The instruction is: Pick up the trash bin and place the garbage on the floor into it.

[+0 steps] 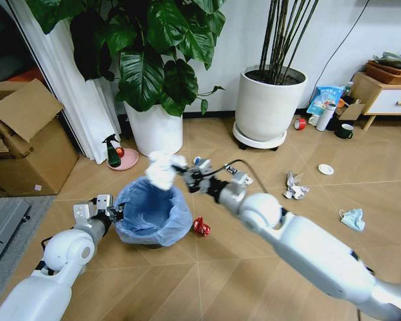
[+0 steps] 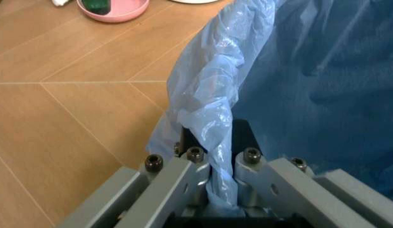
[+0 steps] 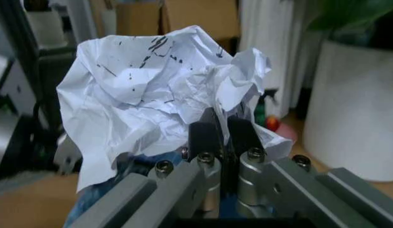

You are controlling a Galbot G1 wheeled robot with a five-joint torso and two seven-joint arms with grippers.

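Note:
The trash bin (image 1: 152, 215), a small round dark bin lined with a light-blue bag, stands on the floor (image 1: 207, 281). My left gripper (image 1: 115, 211) is shut on its bag-covered rim (image 2: 212, 128) at the bin's left side. Above the bin's far rim my right gripper (image 1: 180, 172) is shut on a crumpled white paper wad (image 1: 162, 171), which looms large in the right wrist view (image 3: 158, 95). More garbage lies around: a red crushed can (image 1: 201, 227) beside the bin, another paper wad (image 1: 295, 186), a face mask (image 1: 353, 219) and a white disc (image 1: 326, 169).
Two big white plant pots (image 1: 158, 128) (image 1: 269, 105) stand at the wall. A pink dish with a green bottle (image 1: 119, 156) sits behind the bin. Cardboard boxes (image 1: 23, 140) are at the left. Mugs, a red tape roll (image 1: 300, 124) and a low cabinet (image 1: 386, 93) are at the far right.

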